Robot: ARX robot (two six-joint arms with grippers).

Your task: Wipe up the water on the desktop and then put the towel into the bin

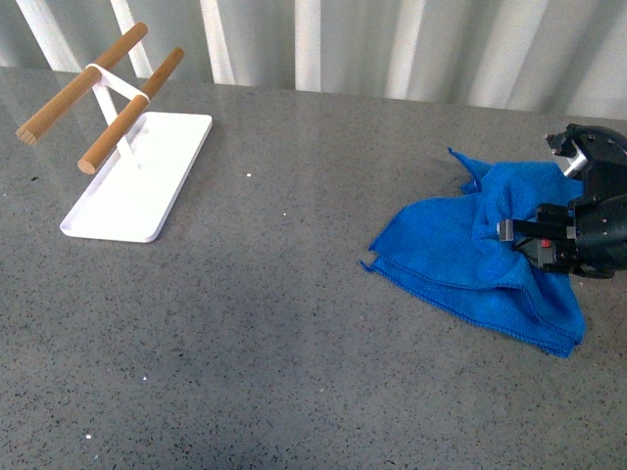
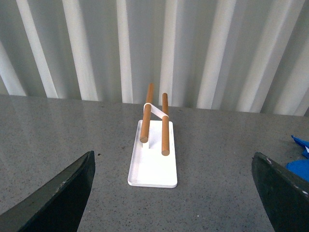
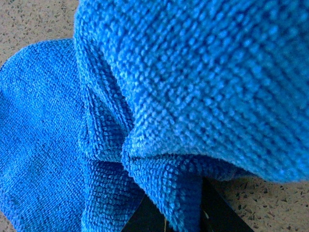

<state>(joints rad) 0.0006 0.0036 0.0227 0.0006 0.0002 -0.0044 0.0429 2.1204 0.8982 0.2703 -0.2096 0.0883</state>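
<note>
1. While you are watching the front view, the blue towel [image 1: 451, 245] is lying crumpled on the speckled grey desktop [image 1: 294, 343], on the robot's right side. Its outer edges are spreading flat and its middle is bunching upward.
2. Your right claw [image 1: 509, 232] is gripping a raised fold of the towel at that bunched middle.
3. Through the right wrist view you are seeing the towel [image 3: 193, 72] filling nearly the whole picture. Two dark fingers [image 3: 145, 220] are pinching a ridge of cloth, and a little desktop [image 3: 29, 19] is showing beside it.
4. Your left claw [image 2: 173, 154] is hovering open over the desktop [image 2: 217, 193]. Its two dark fingers [image 2: 63, 193] are standing wide apart and holding nothing.
5. On the robot's left side, a white tray [image 1: 127, 211] is sitting flat on the desktop, well apart from the towel. Two wooden rods [image 1: 127, 113] are lying side by side on a white stand above it.
6. Through the left wrist view you are seeing the same tray [image 2: 152, 174] and rods [image 2: 165, 125], while only a small blue part of the towel [image 2: 300, 164] is showing.
7. Behind the desktop's far edge, a pale ribbed wall [image 1: 392, 39] is running across the scene.
</note>
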